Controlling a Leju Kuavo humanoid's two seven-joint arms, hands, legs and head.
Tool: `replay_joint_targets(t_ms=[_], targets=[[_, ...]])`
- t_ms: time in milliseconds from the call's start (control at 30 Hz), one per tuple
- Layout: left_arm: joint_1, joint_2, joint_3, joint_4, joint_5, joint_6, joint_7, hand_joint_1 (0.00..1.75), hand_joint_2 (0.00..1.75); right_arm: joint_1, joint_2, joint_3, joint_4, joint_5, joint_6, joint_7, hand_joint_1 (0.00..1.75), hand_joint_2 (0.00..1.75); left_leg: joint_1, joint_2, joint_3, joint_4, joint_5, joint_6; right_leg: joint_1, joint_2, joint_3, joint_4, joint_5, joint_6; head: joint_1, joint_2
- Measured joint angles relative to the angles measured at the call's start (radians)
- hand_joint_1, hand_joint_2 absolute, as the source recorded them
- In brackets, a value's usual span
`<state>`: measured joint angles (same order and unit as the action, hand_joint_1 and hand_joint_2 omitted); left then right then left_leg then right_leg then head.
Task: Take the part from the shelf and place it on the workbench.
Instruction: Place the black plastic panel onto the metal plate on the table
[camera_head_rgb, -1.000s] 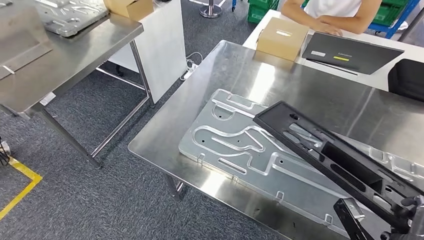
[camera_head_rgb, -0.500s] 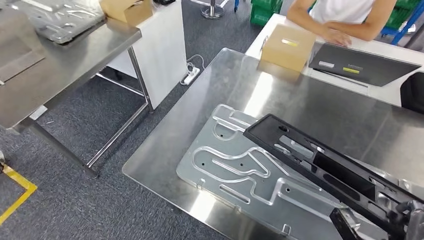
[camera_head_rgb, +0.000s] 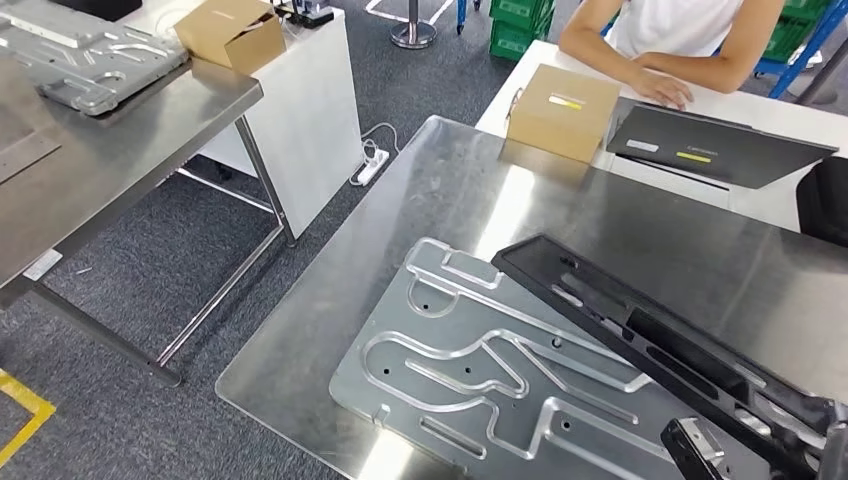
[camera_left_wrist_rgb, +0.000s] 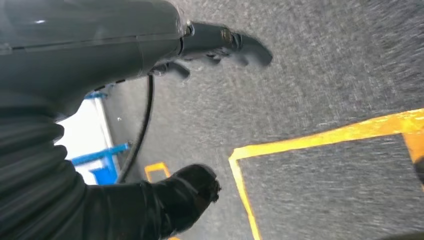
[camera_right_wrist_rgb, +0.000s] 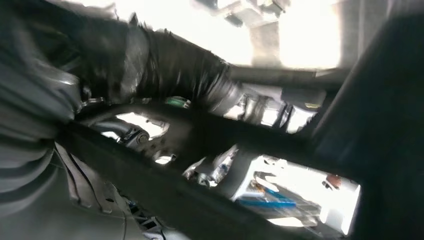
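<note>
One long black frame part (camera_head_rgb: 650, 335) is carried by the right hand (camera_head_rgb: 825, 435), which is seen at the lower right corner of the head view with the near end of the part against it. In the right wrist view the hand's dark fingers (camera_right_wrist_rgb: 165, 60) are wrapped over a bar of the part, so the part is judged to be grasped there. The grip is taken at one end, presumably so that the free end can be led out over the steel worktop (camera_head_rgb: 620, 220) first.

The part is held slanted above the machined aluminium plate (camera_head_rgb: 470, 370) that lies flat on the worktop; whether its far end touches the plate cannot be told. It is judged not yet set down, since it is raised at the held end.

Beyond the plate, at the worktop's far edge, a cardboard box (camera_head_rgb: 562, 110) and a dark flat panel (camera_head_rgb: 715, 145) are placed, with a person's arms (camera_head_rgb: 650, 70) behind them.

The left hand (camera_left_wrist_rgb: 200, 100) hangs over the grey carpet floor (camera_left_wrist_rgb: 340, 65), with fingers apart and nothing held, being unneeded for this carry.
</note>
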<state>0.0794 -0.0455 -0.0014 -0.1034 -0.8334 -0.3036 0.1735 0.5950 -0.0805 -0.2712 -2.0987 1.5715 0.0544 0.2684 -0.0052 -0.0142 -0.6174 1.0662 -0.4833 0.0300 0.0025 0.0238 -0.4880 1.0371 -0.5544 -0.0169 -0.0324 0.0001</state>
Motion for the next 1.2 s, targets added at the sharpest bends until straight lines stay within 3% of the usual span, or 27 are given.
replay_joint_targets(t_ms=[100,200,233,300,333,367,400,467,533,600,633,700,767,800,833,900,967,1067,1100,1133,1200], targets=[[-0.001,-0.001,0.0,0.0,-0.006,-0.009,0.004,0.0,0.0,0.001,0.002,-0.003,-0.002,0.0,0.001,0.001,0.0,0.0,0.006,0.0,0.008,-0.011,0.022,0.006,0.004,0.001,0.005,-0.005,-0.008,0.009,0.0,0.0],[-0.001,-0.002,0.0,0.0,-0.005,-0.008,0.004,0.0,0.0,0.001,0.002,-0.003,-0.002,0.0,0.0,0.001,0.0,0.0,0.008,0.0,0.009,-0.015,0.024,0.008,0.007,0.001,0.006,-0.005,-0.009,0.01,0.0,0.0],[-0.001,-0.003,0.0,0.0,-0.003,0.0,0.004,0.0,0.0,0.001,0.002,-0.004,-0.002,0.0,0.0,0.001,0.0,0.0,0.011,0.002,0.013,-0.021,0.026,0.009,0.004,-0.003,-0.011,0.03,-0.031,0.015,0.001,0.0],[-0.002,-0.006,0.0,0.0,-0.006,0.022,0.004,0.0,0.0,0.0,0.004,-0.008,-0.002,0.0,0.0,0.001,0.0,0.0,0.016,0.006,0.027,-0.032,0.021,0.011,-0.012,-0.011,-0.085,0.139,-0.056,0.033,0.002,0.0],[-0.002,-0.008,0.0,0.0,-0.008,0.033,0.004,0.0,0.0,-0.001,0.004,-0.009,-0.002,0.0,0.0,0.001,0.0,0.0,0.018,0.007,0.037,-0.037,0.016,0.01,-0.022,-0.017,-0.109,0.159,-0.045,0.043,0.003,0.0],[-0.002,-0.008,0.0,0.0,-0.013,0.036,0.005,0.0,0.0,-0.001,0.005,-0.01,-0.001,0.0,0.0,0.002,0.0,0.0,0.018,0.007,0.047,-0.036,0.009,0.007,-0.029,-0.018,-0.112,0.129,-0.005,0.048,0.003,0.0],[-0.002,-0.009,0.0,0.001,-0.015,0.036,0.006,0.0,0.0,-0.002,0.005,-0.01,0.0,0.0,0.0,0.002,0.0,0.0,0.018,0.006,0.053,-0.035,0.005,0.003,-0.03,-0.017,-0.091,0.071,0.031,0.049,0.003,0.0],[-0.004,-0.008,-0.001,0.001,-0.016,0.036,0.009,0.0,0.0,-0.004,0.005,-0.01,0.002,0.0,0.001,0.003,0.0,0.0,0.016,0.003,0.053,-0.032,0.003,-0.006,-0.025,-0.015,-0.073,0.012,0.056,0.043,0.003,0.0],[-0.005,-0.008,-0.002,0.001,-0.018,0.036,0.01,0.0,0.0,-0.004,0.006,-0.01,0.003,0.0,0.001,0.003,0.0,0.0,0.016,0.002,0.048,-0.034,0.006,-0.016,-0.02,-0.014,-0.077,0.007,0.057,0.032,0.003,0.0],[-0.005,-0.008,-0.003,0.001,-0.019,0.036,0.011,0.0,0.0,-0.006,0.007,-0.01,0.004,0.0,0.0,0.003,0.0,0.0,0.017,0.005,0.042,-0.019,-0.013,-0.025,-0.022,-0.017,-0.076,0.0,0.065,0.017,0.003,0.0],[-0.006,-0.008,-0.004,0.001,-0.019,0.036,0.011,0.0,0.0,-0.007,0.007,-0.01,0.004,0.0,0.0,0.004,0.0,0.0,0.018,0.006,0.031,0.011,-0.039,-0.027,-0.023,-0.019,-0.076,-0.005,0.07,0.008,0.002,0.0],[-0.007,-0.008,-0.004,0.001,-0.019,0.035,0.011,0.0,0.0,-0.009,0.007,-0.01,0.004,0.0,0.0,0.004,0.0,0.0,0.019,0.008,-0.012,0.124,-0.114,-0.028,-0.019,-0.023,-0.082,-0.006,0.077,-0.006,0.002,0.0],[-0.007,-0.009,-0.005,0.001,-0.019,0.036,0.011,0.0,0.0,-0.01,0.007,-0.01,0.005,0.0,0.0,0.004,0.0,0.0,0.019,0.008,-0.045,0.225,-0.158,-0.028,-0.012,-0.026,-0.091,-0.004,0.083,-0.011,0.002,0.0],[-0.007,-0.008,-0.005,0.001,-0.019,0.036,0.011,0.0,0.0,-0.01,0.007,-0.01,0.005,0.0,0.001,0.004,0.0,0.0,0.019,0.008,-0.039,0.231,-0.154,-0.026,-0.009,-0.026,-0.096,-0.003,0.086,-0.012,0.002,0.0],[-0.008,-0.008,-0.005,0.001,-0.019,0.036,0.011,0.0,0.0,-0.01,0.007,-0.01,0.005,0.0,0.001,0.004,0.0,0.0,0.019,0.008,-0.013,0.197,-0.134,-0.024,-0.007,-0.026,-0.101,0.0,0.089,-0.011,0.002,0.0],[-0.009,-0.007,-0.005,0.001,-0.019,0.037,0.011,0.0,0.0,-0.01,0.007,-0.01,0.005,0.0,0.001,0.005,0.0,0.0,0.016,0.008,0.071,0.061,-0.086,-0.013,-0.005,-0.026,-0.109,0.007,0.094,-0.007,0.002,0.0],[-0.011,-0.006,-0.005,0.001,-0.019,0.038,0.011,0.0,0.0,-0.012,0.008,-0.01,0.005,0.0,0.001,0.007,0.0,0.0,0.01,0.009,0.121,-0.032,-0.063,-0.006,-0.004,-0.026,-0.115,0.014,0.099,0.002,0.002,0.0],[-0.011,-0.006,-0.005,0.001,-0.019,0.039,0.011,0.0,0.0,-0.014,0.008,-0.01,0.005,0.0,0.001,0.011,0.0,0.0,0.008,0.01,0.117,-0.05,-0.044,0.001,-0.007,-0.025,-0.12,0.013,0.111,0.021,0.003,0.0],[-0.011,-0.007,-0.005,0.001,-0.019,0.039,0.011,0.0,0.0,-0.013,0.008,-0.01,0.005,0.0,0.001,0.012,0.0,0.0,0.01,0.012,0.112,-0.056,-0.034,0.006,-0.007,-0.023,-0.124,0.018,0.103,0.027,0.003,0.0],[-0.01,-0.007,-0.005,0.001,-0.019,0.039,0.012,0.0,0.0,-0.014,0.008,-0.01,0.004,0.0,0.001,0.013,0.0,0.0,0.013,0.015,0.105,-0.061,-0.022,0.012,-0.008,-0.022,-0.132,0.038,0.078,0.032,0.004,0.0],[-0.011,-0.007,-0.005,0.002,-0.019,0.039,0.012,0.0,0.0,-0.014,0.008,-0.01,0.004,0.0,0.001,0.014,0.0,0.0,0.015,0.021,0.086,-0.065,-0.002,0.02,-0.013,-0.021,-0.16,0.128,-0.01,0.044,0.005,0.0]])
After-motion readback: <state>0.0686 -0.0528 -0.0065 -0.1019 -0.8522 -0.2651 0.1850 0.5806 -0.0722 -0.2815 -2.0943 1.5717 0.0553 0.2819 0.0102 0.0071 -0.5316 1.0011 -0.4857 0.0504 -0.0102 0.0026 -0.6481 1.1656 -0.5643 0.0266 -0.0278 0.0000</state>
